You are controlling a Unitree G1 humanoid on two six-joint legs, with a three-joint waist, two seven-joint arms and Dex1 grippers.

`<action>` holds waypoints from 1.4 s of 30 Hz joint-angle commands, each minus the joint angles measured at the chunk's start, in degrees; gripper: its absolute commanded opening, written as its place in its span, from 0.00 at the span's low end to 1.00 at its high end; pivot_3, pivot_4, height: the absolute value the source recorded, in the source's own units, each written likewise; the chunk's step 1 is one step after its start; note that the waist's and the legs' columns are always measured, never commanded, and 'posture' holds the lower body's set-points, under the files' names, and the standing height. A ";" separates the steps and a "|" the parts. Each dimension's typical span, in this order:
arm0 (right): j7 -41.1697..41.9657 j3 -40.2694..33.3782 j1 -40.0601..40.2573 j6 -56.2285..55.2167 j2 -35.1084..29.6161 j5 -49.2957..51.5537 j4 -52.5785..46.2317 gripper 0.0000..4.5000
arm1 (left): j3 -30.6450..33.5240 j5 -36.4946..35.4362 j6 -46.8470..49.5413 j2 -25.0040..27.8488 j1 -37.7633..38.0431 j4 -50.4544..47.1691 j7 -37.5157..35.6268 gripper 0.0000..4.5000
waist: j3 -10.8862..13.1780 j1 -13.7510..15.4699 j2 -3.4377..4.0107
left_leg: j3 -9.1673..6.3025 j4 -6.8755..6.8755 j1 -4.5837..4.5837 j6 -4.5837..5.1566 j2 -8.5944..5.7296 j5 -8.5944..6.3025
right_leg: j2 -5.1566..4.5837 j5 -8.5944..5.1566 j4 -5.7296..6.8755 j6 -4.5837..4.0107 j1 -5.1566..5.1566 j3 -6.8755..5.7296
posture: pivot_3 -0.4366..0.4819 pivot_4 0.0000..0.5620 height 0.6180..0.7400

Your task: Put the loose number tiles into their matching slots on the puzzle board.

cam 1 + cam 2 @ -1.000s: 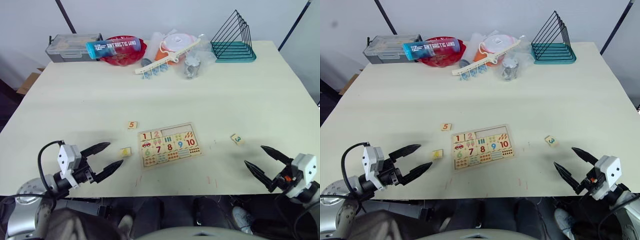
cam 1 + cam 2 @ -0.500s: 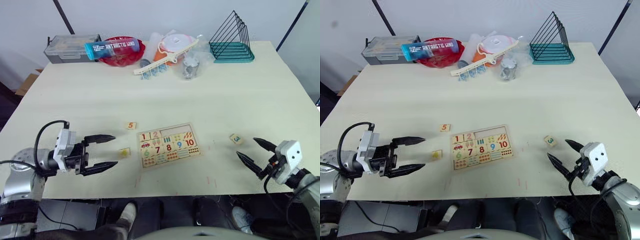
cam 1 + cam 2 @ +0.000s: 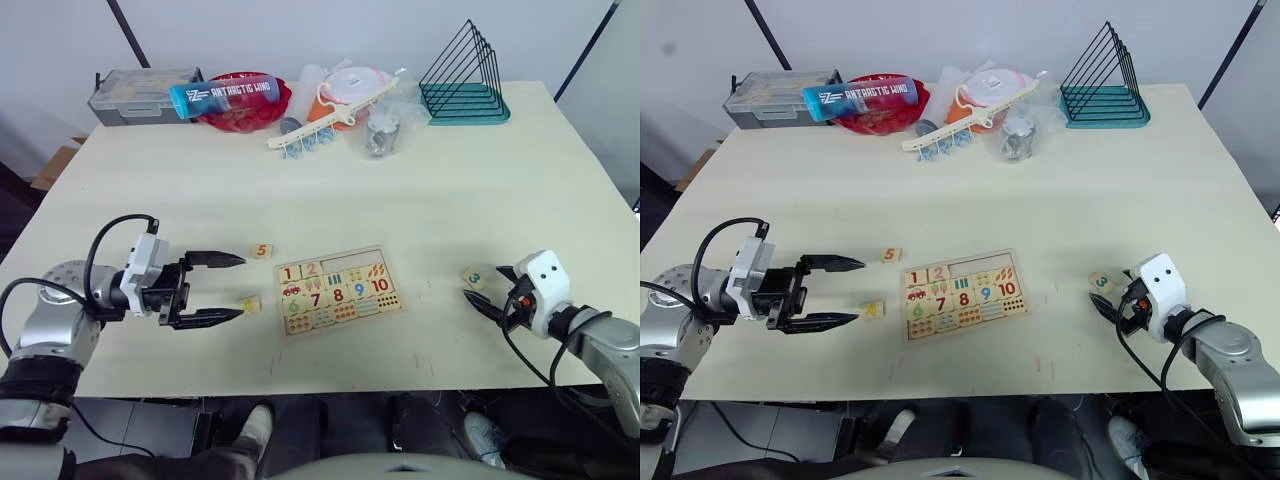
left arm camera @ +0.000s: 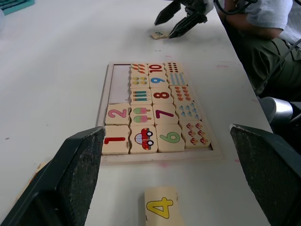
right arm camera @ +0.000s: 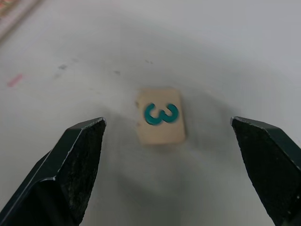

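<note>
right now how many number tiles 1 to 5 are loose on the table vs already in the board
Loose on the table: 3: tile 3, tile 4, tile 5
Seated in the puzzle board: 2: tile 1, tile 2
Total: 5

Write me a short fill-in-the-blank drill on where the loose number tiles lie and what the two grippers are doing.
1. The right gripper is open, its fingers on either side of the tile numbered ____.
2. By the lower tip of the left gripper's open fingers lies the tile numbered ____.
3. On the puzzle board, the top row holds tiles 1 and ____, then empty slots.
4. The 5 tile lies on the table, off the board's ____ side.

Missing words: 3; 4; 2; left
</note>
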 commanded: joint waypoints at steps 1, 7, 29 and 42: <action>0.04 0.94 -0.96 -0.10 0.27 -0.58 -0.23 0.99 | -0.04 -1.59 -1.32 1.13 -1.11 0.08 -2.00 1.00 | 0.00 -0.05 0.00 | 0.00 0.00 0.00 0.00 0.00 0.00 | 0.00 0.00 0.00 0.00 0.00 0.00 | 0.48 0.27 1.00; 0.23 1.50 -2.34 0.15 1.70 -0.24 1.10 0.99 | 0.06 -1.65 -1.42 0.66 -1.07 -0.19 -2.00 1.00 | 0.00 -0.09 0.00 | -0.01 0.00 0.01 0.00 0.02 0.00 | 0.04 0.00 0.01 0.00 0.00 0.00 | 0.48 0.27 1.00; 2.28 1.62 -4.93 4.31 -0.97 0.67 -3.15 0.20 | 1.16 -1.11 -1.45 -0.32 -0.44 -0.34 -2.00 1.00 | 0.00 -0.04 0.00 | 0.00 0.00 0.00 0.00 0.02 0.00 | 0.03 0.00 0.01 0.00 0.00 0.01 | 0.48 0.27 1.00; 14.37 13.61 -27.31 15.93 -9.68 4.75 -4.74 0.20 | 9.58 0.25 1.01 -3.83 6.27 -5.09 -0.46 1.00 | 0.09 -0.23 0.05 | -0.04 0.00 -0.05 0.00 0.09 0.00 | 0.04 0.00 -0.02 0.00 -0.06 -0.03 | 0.48 0.27 1.00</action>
